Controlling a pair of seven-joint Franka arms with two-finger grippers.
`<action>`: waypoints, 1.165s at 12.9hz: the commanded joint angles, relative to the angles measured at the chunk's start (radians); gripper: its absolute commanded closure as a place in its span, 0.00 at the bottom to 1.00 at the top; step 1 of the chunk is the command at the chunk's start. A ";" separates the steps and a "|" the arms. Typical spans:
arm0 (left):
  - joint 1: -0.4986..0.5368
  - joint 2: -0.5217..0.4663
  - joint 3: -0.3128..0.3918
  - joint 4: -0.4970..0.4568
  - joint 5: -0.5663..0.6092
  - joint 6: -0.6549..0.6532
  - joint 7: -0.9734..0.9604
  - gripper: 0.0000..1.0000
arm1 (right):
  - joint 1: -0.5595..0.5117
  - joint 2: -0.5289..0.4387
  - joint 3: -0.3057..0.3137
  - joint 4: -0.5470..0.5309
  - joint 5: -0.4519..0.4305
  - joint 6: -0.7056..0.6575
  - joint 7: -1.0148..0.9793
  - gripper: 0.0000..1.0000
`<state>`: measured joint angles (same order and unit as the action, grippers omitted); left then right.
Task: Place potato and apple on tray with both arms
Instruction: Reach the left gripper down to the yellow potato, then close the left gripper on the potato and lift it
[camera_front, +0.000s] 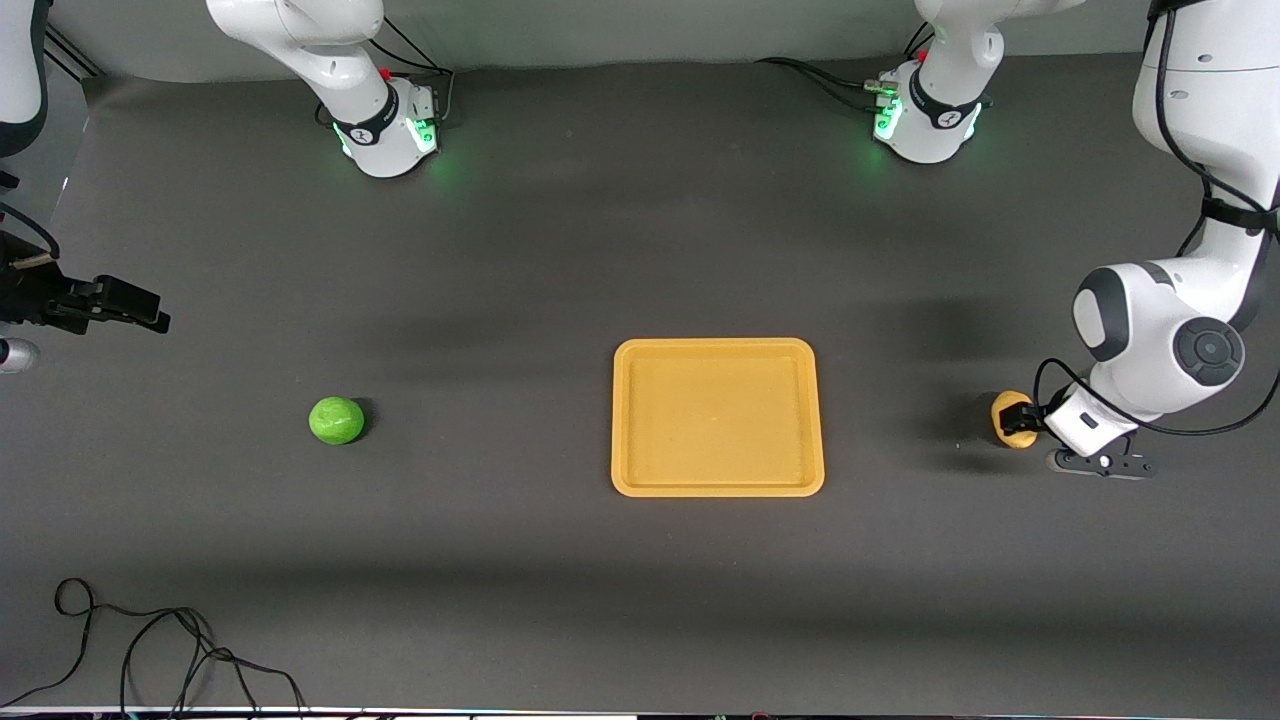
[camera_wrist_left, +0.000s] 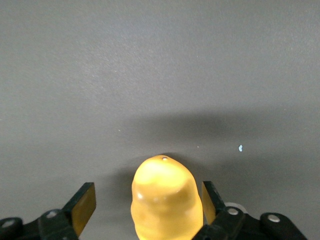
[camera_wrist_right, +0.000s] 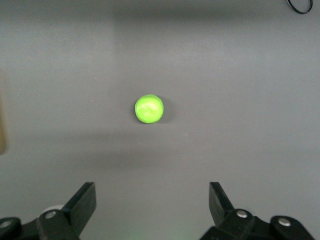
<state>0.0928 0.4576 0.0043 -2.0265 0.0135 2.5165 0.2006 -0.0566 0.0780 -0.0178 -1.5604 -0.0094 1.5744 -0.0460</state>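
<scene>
The flat yellow-orange tray (camera_front: 717, 416) lies mid-desk. The glossy yellow potato (camera_front: 1010, 418) sits between the closing left pincer's (camera_wrist_left: 144, 210) fingers toward the left arm's end. The bright-green apple (camera_front: 336, 420) rests toward the right arm's end, the right pincer (camera_wrist_right: 150, 207) spread wide, aloft.

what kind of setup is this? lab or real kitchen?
Likely a robot lab bench: two Franka arms bolted to a dark-covered table, toy potato, apple and tray props, loose cables.
</scene>
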 joint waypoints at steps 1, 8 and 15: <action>-0.018 -0.030 0.000 -0.081 -0.018 0.076 -0.012 0.06 | 0.011 0.008 -0.005 0.017 -0.001 0.004 -0.005 0.00; -0.024 0.019 0.000 -0.127 -0.018 0.206 -0.013 0.54 | 0.011 0.009 -0.005 0.017 -0.003 0.004 -0.005 0.00; -0.146 -0.080 -0.029 -0.068 -0.018 0.011 -0.235 0.69 | 0.011 0.009 -0.005 0.017 -0.003 0.010 -0.005 0.00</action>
<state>0.0265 0.4461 -0.0252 -2.1145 0.0044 2.6356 0.0778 -0.0564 0.0811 -0.0178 -1.5578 -0.0094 1.5751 -0.0460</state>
